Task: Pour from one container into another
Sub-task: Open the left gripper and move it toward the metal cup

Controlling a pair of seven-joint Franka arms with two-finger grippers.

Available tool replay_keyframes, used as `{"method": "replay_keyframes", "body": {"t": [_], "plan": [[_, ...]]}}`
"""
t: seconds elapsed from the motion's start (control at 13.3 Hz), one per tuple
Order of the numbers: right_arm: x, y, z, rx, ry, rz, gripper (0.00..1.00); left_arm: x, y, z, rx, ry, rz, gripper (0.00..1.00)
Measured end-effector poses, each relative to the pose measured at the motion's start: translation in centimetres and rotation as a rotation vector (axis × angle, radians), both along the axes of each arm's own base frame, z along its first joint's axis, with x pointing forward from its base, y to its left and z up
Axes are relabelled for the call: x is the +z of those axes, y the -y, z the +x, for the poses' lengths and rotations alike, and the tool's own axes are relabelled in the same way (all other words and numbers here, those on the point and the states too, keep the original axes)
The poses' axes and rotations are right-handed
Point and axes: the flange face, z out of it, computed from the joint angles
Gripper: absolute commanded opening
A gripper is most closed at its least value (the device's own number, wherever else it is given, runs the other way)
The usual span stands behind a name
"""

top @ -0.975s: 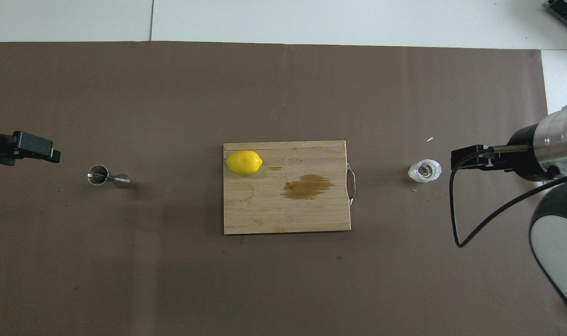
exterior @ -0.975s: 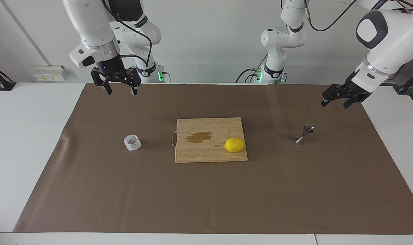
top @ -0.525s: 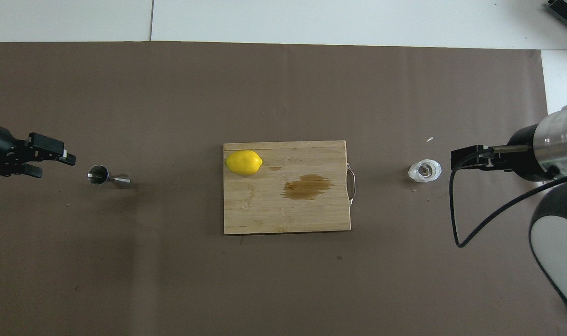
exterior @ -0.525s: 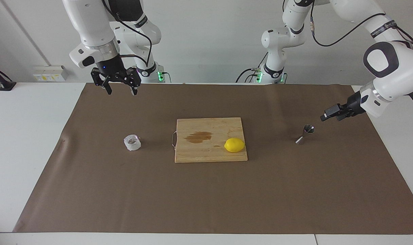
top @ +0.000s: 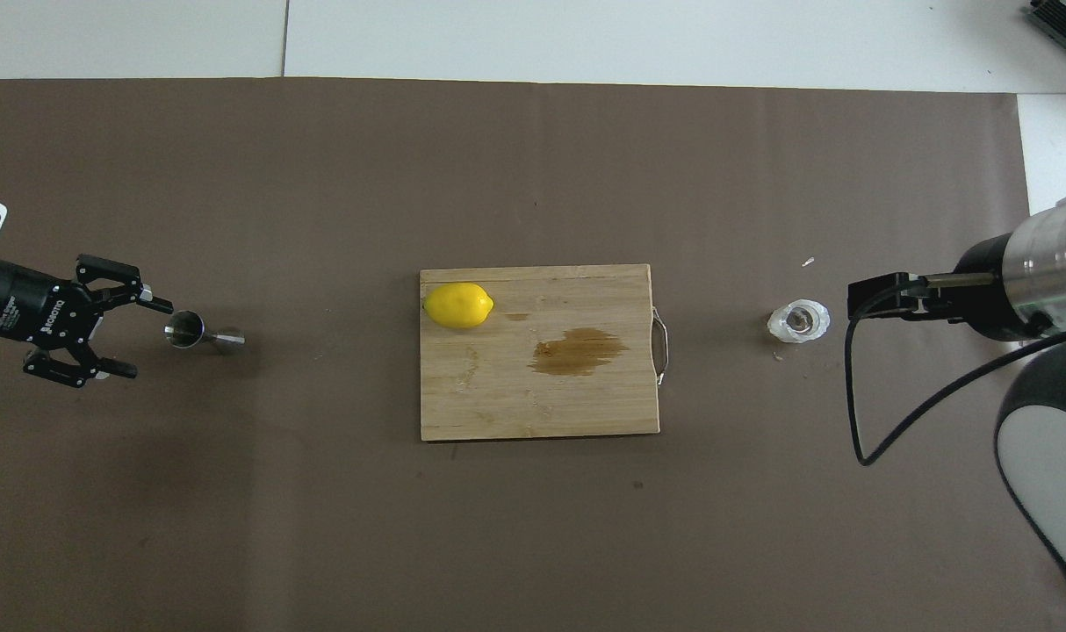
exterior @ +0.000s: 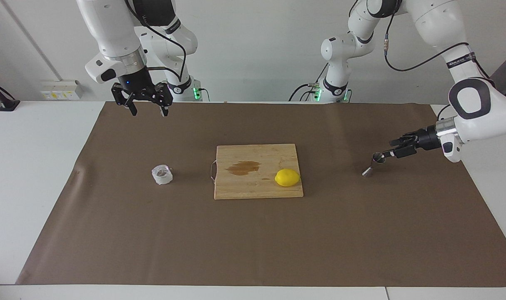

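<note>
In the facing view, we are holding our left claw (exterior: 387, 154) spread apart, higher than the steel jigger (exterior: 373, 163), while our right claw (exterior: 148, 109) is hanging apart, waiting. In the overhead view, the crinkly cup (top: 797, 321) is sitting toward our right arm's end of the desk (top: 533, 175), the jigger (top: 201, 333) toward our left arm's end.

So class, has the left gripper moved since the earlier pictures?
Yes. The left gripper, open, has come down toward the steel jigger, still well higher than its rim.
</note>
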Motion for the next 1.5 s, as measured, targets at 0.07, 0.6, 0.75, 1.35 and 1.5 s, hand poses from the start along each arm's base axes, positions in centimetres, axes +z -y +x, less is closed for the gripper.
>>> {"method": "replay_keyframes", "body": {"t": [0.07,0.6,0.75,1.35,1.5], "plan": [[0.0,0.0,0.0,0.000,0.000,0.000,1.00,-0.5,-0.2,0.1,0.054,-0.042,-0.015,1.00],[0.0,0.0,0.0,0.000,0.000,0.000,1.00,-3.6,-1.3,0.3,0.299,-0.293,-0.085,1.00],[0.0,0.0,0.0,0.000,0.000,0.000,1.00,-3.9,-1.3,0.3,0.323,-0.331,-0.119,1.00],[0.0,0.0,0.0,0.000,0.000,0.000,1.00,-5.3,-2.2,1.2,0.398,-0.324,-0.157,1.00],[0.0,0.0,0.0,0.000,0.000,0.000,1.00,-5.4,-2.2,1.3,0.402,-0.319,-0.151,1.00]]}}
